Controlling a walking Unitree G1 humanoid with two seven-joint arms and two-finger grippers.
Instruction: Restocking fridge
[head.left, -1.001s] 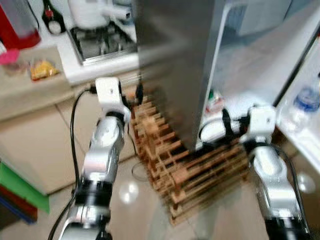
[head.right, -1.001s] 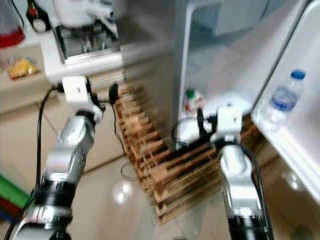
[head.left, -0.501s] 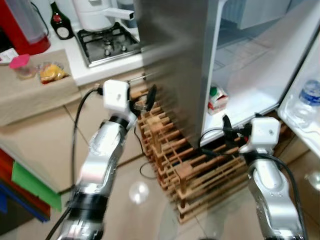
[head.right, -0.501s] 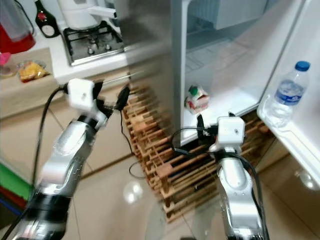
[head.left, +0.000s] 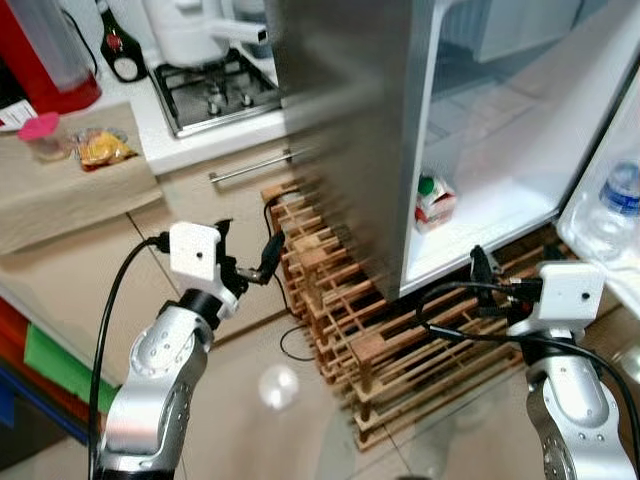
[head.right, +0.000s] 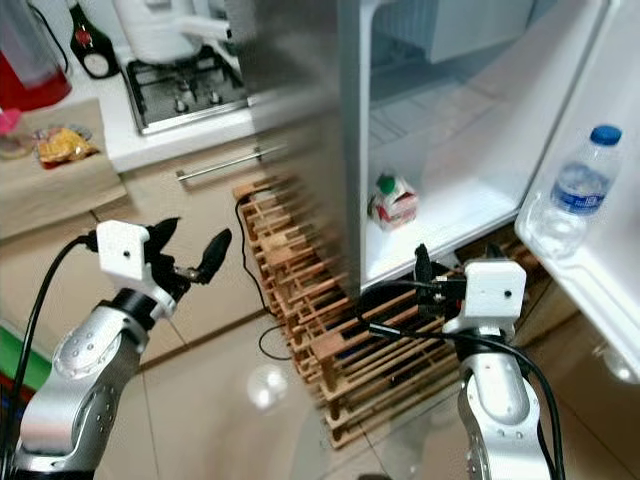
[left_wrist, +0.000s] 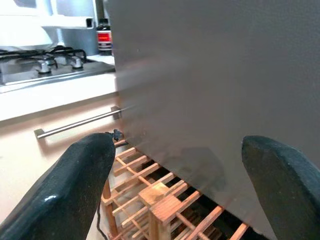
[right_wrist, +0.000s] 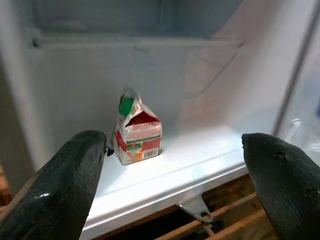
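The fridge stands open, a small carton upright on its lowest shelf. Below it the right claw is spread wide and empty; the left claw too, near the wooden rack.

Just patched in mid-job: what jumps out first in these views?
The open fridge dominates, its white bottom shelf holding a single small carton standing upright. A water bottle sits in the door shelf on the robot's right, and a wooden rack stands on the floor under and beside the fridge. Both pincers are open and empty: the right pincer faces the carton, the left pincer is off the fridge's steel side.
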